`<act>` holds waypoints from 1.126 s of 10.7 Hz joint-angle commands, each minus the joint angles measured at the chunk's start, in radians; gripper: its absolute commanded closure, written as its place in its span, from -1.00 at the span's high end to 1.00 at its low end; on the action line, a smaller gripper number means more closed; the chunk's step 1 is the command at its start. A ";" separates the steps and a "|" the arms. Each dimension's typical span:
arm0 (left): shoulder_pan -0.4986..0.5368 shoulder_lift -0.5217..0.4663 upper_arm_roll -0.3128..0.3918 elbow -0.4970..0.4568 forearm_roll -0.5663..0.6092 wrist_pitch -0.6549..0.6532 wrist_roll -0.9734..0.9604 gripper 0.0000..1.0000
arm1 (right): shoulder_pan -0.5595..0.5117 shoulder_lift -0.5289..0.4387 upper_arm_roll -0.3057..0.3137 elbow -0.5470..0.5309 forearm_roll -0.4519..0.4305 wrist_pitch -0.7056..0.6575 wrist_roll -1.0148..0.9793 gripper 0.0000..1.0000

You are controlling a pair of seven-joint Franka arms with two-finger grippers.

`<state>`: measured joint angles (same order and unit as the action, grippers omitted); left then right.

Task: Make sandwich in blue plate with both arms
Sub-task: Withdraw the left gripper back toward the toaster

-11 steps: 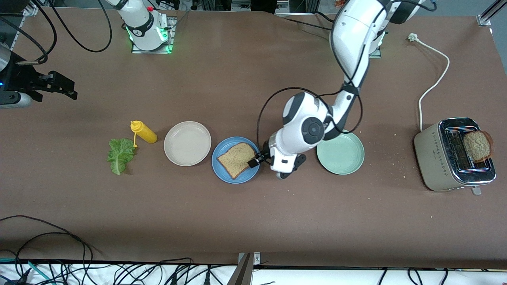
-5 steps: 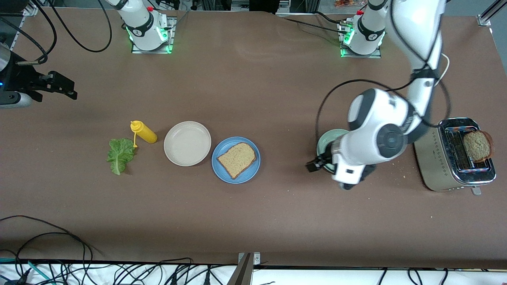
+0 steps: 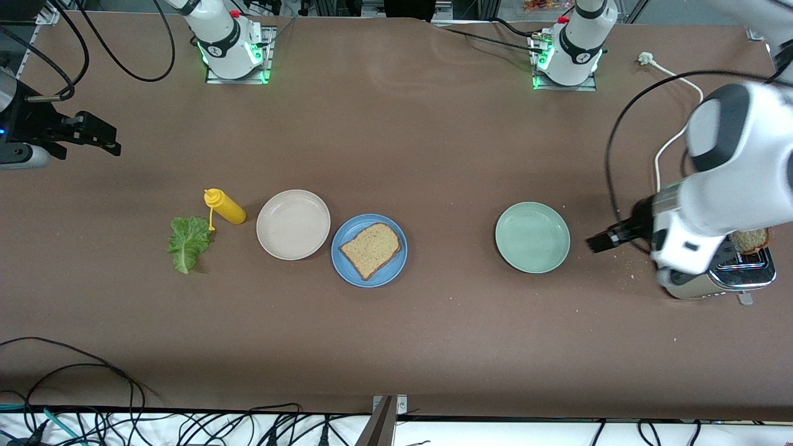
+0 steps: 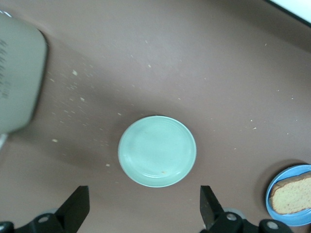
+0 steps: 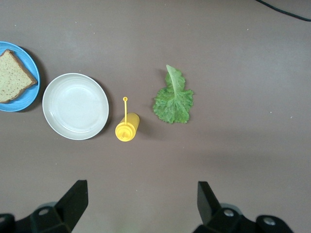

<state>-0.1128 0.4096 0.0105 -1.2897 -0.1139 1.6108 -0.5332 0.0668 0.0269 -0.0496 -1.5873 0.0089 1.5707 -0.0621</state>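
Note:
The blue plate (image 3: 387,271) lies mid-table with one brown speckled bread slice (image 3: 370,249) flat on it. A green lettuce leaf (image 3: 188,241) lies on the table toward the right arm's end. Another slice (image 3: 749,238) stands in the toaster (image 3: 743,275), partly hidden by the left arm. My left gripper (image 3: 593,243) hangs open and empty over the table between the mint-green plate (image 3: 531,237) and the toaster. The right gripper (image 3: 116,141) waits open and empty over the table at the right arm's end.
A beige plate (image 3: 293,224) sits beside the blue plate, and a yellow squeeze bottle (image 3: 225,207) lies between it and the lettuce. The toaster's white cord (image 3: 681,124) runs toward the left arm's base. Crumbs dot the table near the toaster.
The left arm has swung away from the blue plate, across the mint-green plate, to the toaster's end of the table. The slice stays on the blue plate. The right arm has not moved.

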 commanded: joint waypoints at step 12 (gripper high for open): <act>0.099 -0.106 -0.015 -0.026 0.106 -0.068 0.351 1.00 | -0.028 0.021 -0.010 -0.005 0.014 0.020 0.007 1.00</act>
<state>-0.0176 0.3178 0.0010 -1.3102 -0.0379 1.5569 -0.2035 0.0490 0.0495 -0.0619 -1.5886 0.0088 1.5824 -0.0577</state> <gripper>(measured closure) 0.000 0.000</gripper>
